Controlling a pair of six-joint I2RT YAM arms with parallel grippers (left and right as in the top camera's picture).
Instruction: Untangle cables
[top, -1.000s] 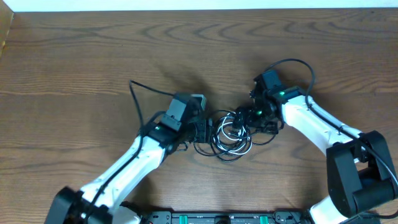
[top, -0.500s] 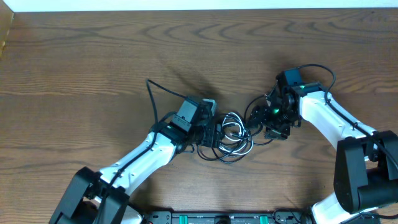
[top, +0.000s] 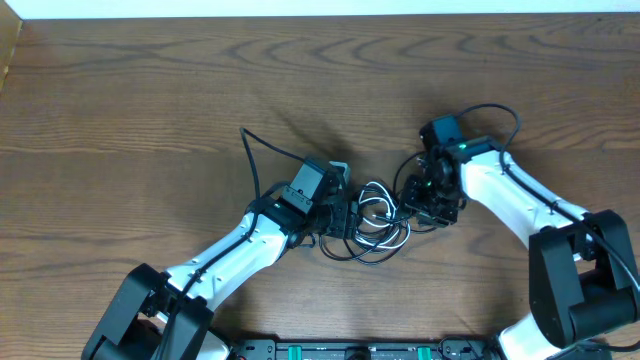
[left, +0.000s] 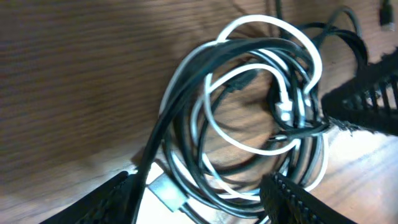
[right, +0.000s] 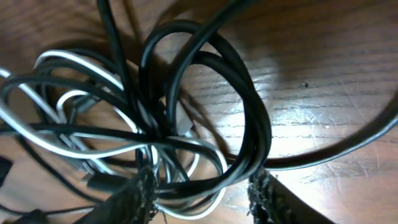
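Centre frame, one black cable (left: 186, 93), one white cable (left: 261, 22) knotted on the table (top: 150, 100); left gripper (left: 198, 183) gapes astride, right gripper (right: 202, 179) crowding in, grip unclear.

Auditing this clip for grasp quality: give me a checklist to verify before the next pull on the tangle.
1. Black cable and white cable separated: not ok, intertwined.
2. Left pincer straddles both cables, jaws apart: ok.
3. Right pincer has black cable between its fingers: ok.
4. Right pincer's grip firm: cannot tell.
5. Pincers on opposite sides of the cables: ok.
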